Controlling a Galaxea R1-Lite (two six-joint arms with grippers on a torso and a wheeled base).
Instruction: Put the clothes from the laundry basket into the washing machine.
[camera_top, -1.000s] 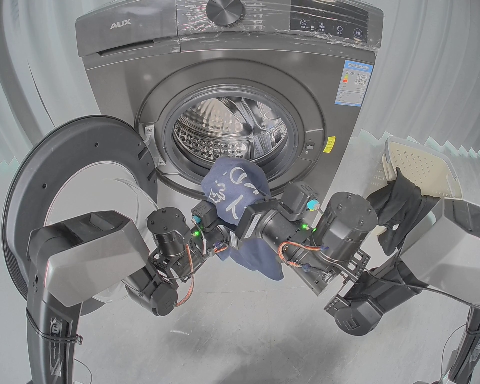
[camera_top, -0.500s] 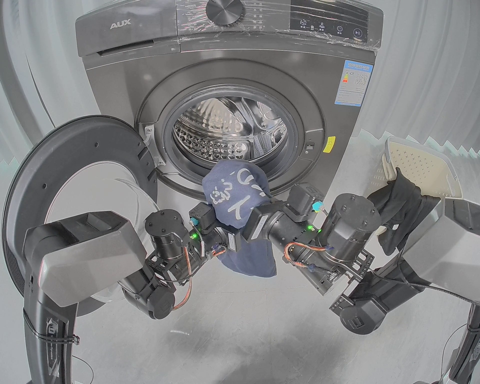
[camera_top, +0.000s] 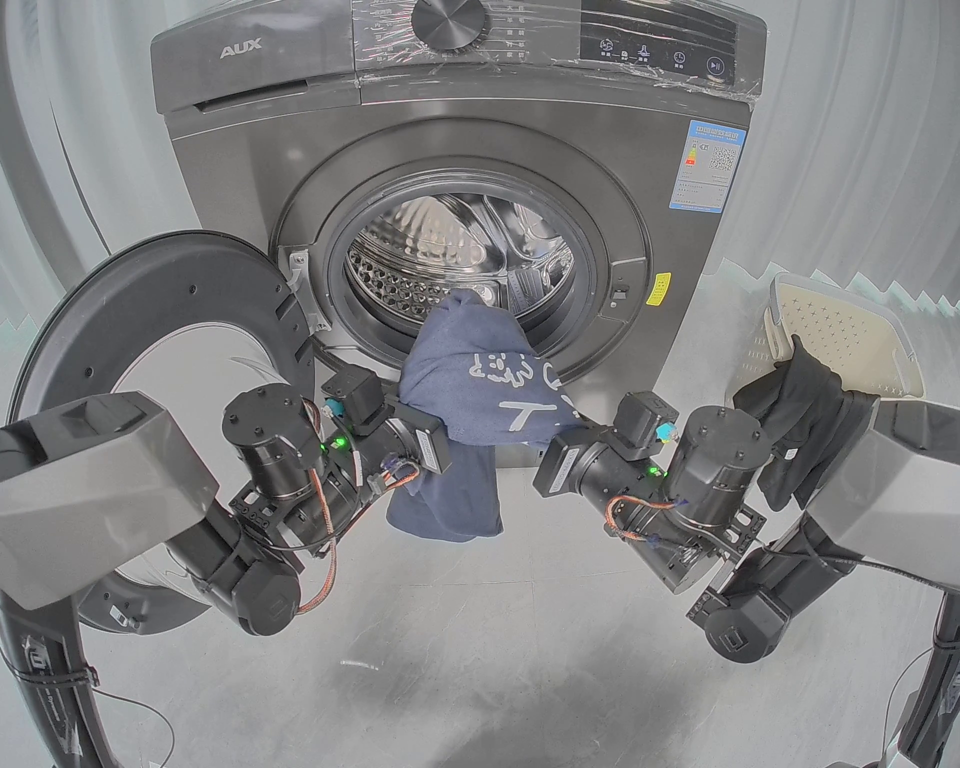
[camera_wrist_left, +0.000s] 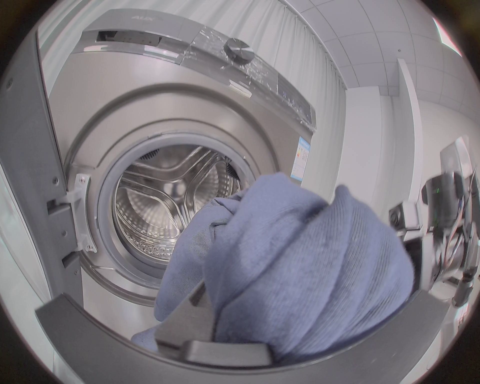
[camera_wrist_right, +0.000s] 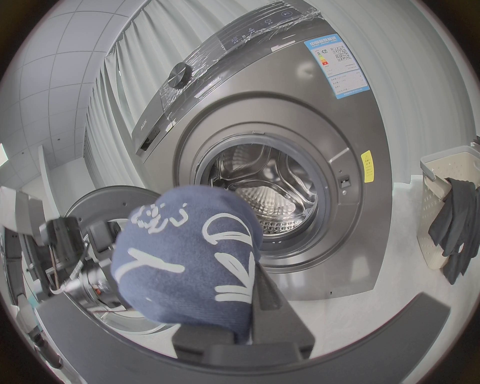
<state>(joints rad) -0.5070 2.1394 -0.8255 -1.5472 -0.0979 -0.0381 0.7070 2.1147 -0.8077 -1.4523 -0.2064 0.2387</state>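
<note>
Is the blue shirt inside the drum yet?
Mostly out: the blue shirt reaches the door opening at its top; the rest hangs outside, below it.

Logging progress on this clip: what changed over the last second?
The left gripper and right gripper spread apart, carrying the navy garment up and forward; its top now reaches the washing machine opening. The door stayed open; black garment still hangs on the laundry basket.
</note>
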